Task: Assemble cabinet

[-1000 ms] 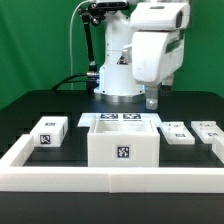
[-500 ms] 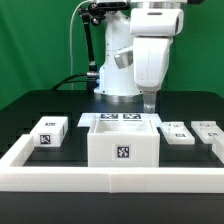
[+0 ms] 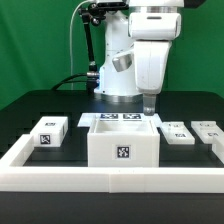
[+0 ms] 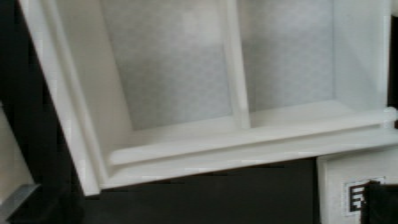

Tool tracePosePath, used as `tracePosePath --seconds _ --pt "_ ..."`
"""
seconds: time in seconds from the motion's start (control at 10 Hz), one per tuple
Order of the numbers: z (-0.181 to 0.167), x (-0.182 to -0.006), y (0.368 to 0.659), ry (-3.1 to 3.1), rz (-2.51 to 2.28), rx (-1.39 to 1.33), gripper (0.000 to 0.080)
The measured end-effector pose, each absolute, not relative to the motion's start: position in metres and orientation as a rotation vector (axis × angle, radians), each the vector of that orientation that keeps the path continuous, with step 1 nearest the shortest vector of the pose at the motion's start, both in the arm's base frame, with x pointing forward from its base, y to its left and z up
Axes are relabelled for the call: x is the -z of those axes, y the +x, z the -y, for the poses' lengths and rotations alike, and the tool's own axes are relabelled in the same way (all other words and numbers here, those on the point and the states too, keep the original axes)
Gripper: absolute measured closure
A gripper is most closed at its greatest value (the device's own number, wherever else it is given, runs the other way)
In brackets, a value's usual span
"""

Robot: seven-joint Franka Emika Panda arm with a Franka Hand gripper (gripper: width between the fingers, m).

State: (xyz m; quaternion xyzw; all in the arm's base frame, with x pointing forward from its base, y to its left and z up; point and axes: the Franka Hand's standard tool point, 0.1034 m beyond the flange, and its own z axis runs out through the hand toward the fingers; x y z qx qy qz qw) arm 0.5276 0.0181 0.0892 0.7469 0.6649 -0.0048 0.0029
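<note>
A small block (image 3: 48, 132) at nine o'clock and two blocks (image 3: 178, 133) at three are flanking the cabinet body (image 3: 122, 142); the border rail (image 3: 110, 178) is barring six.

Exterior view: set low and close before the black counter (image 3: 45, 105), it looks almost level across the white border rail (image 3: 110, 178) toward the arm (image 3: 150, 55) at the back. Wrist view: hanging near above the cabinet body (image 4: 178, 90), it faces down, tilted, into the divided interior. Both views share the cabinet body (image 3: 123, 145). A blurred tagged piece (image 4: 365, 192) at the wrist frame's edge is possibly another part.
</note>
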Motion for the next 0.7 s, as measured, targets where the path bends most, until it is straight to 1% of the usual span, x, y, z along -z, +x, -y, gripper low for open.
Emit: tracePosePath --seconds 0.2,0.3,0.7 --pt "-0.012 -0.078 0.507 2.180 -2.256 0.006 0.0002" --pt "-0.012 -0.077 0.501 2.174 -2.267 0.018 0.0002" --pt "-0.007 -0.074 0.499 2.197 -2.245 0.017 0.0002"
